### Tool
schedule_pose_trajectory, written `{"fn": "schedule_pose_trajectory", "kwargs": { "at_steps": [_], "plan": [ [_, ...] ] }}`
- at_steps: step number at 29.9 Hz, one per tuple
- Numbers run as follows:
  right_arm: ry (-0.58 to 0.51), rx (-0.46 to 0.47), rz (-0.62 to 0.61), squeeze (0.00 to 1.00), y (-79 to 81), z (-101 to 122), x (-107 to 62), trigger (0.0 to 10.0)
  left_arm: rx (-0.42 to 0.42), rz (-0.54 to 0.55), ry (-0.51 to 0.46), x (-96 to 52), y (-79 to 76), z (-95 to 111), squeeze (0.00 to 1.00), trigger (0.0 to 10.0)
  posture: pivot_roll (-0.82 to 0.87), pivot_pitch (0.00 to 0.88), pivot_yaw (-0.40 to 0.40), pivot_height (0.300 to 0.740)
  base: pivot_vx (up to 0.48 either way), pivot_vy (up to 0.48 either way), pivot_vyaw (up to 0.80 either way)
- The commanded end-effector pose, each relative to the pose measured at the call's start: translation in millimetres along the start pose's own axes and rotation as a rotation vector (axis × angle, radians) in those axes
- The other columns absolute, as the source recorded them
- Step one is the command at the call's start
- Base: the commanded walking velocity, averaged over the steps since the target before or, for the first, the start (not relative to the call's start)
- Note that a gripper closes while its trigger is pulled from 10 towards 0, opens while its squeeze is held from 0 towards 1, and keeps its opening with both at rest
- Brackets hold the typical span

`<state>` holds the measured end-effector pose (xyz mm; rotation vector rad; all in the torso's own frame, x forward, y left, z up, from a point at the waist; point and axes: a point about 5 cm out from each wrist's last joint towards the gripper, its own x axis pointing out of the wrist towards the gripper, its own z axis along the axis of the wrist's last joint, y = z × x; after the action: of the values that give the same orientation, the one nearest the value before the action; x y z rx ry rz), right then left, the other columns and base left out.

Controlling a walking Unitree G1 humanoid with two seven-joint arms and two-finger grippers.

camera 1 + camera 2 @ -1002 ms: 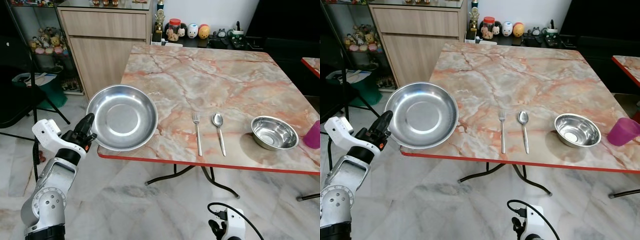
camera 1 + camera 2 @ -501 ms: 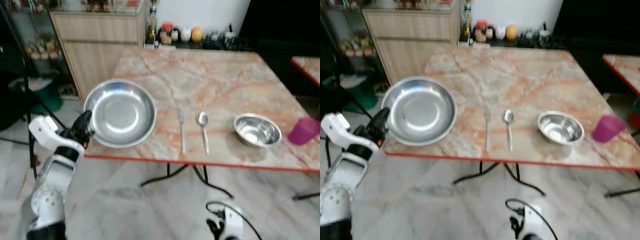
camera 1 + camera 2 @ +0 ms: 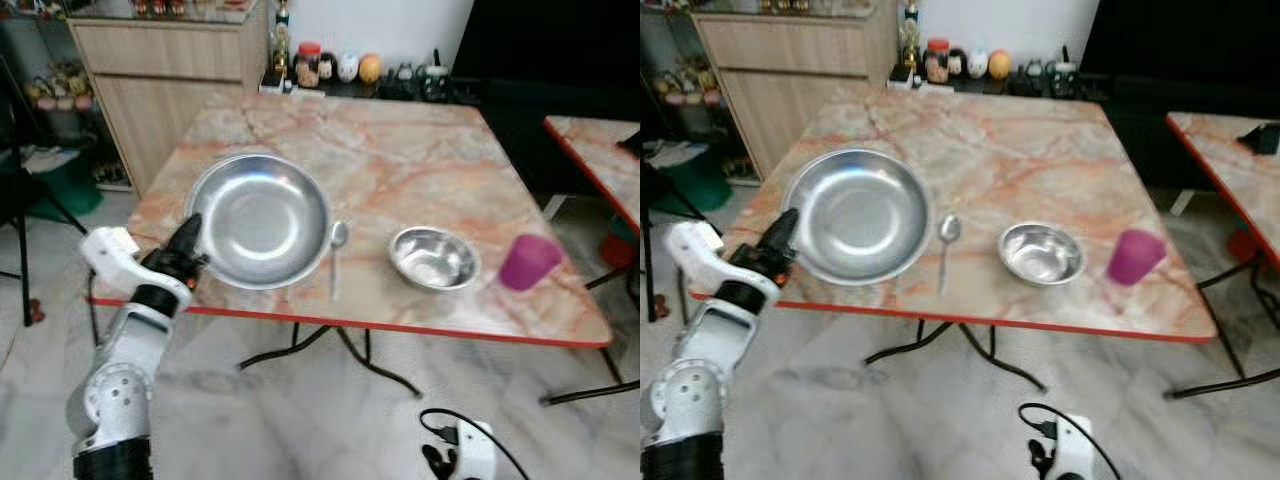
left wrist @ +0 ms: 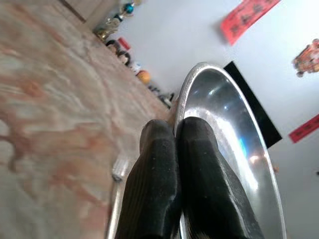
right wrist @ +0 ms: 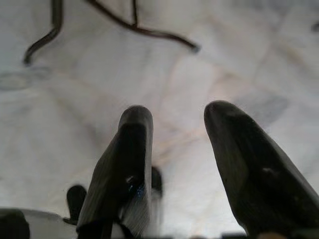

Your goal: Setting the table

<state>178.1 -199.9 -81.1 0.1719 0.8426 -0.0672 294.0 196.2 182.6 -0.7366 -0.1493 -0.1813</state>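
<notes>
The left gripper (image 3: 190, 240) is pinching the rim of a big steel plate (image 3: 262, 220), its two fingers (image 4: 164, 184) closed on the edge, and is holding it tilted over the table (image 3: 400, 150) near the front left corner. A spoon (image 3: 337, 250) is lying just beside the plate, then a small steel bowl (image 3: 433, 257) and a purple cup (image 3: 528, 262) are sitting along the front edge toward the right. The right gripper (image 5: 174, 144) is hanging over the marble floor (image 5: 149, 59) with its fingers spread apart

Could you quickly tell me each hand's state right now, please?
Left hand: closed on the round steel plate.
Right hand: open, holding nothing.
</notes>
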Motion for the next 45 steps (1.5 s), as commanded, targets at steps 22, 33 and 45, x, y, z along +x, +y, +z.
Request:
{"fn": "schedule_pose_trajectory", "kwargs": {
  "at_steps": [22, 33, 45],
  "plan": [
    [0.009, 0.026, 0.010, 0.00, 10.6, -5.1, 0.9, 10.0, -0.041, -0.055, -0.059, 7.9, -17.6, 8.9, 0.00, 10.0, 0.08, 0.000, -0.045, 0.740, 0.000, -0.413, 0.00],
    [0.013, 0.020, 0.011, 0.00, 9.7, -4.4, 1.0, 10.0, -0.041, -0.066, -0.058, 5.7, -22.5, 9.0, 0.00, 10.0, 0.08, 0.000, -0.047, 0.740, 0.000, -0.411, 0.00],
    [0.012, 0.023, 0.007, 0.00, 9.6, -4.6, 1.0, 10.0, -0.046, -0.068, -0.044, 5.9, -23.7, 5.3, 0.00, 10.0, 0.07, 0.000, -0.045, 0.740, 0.000, -0.409, 0.00]
  ]
}}
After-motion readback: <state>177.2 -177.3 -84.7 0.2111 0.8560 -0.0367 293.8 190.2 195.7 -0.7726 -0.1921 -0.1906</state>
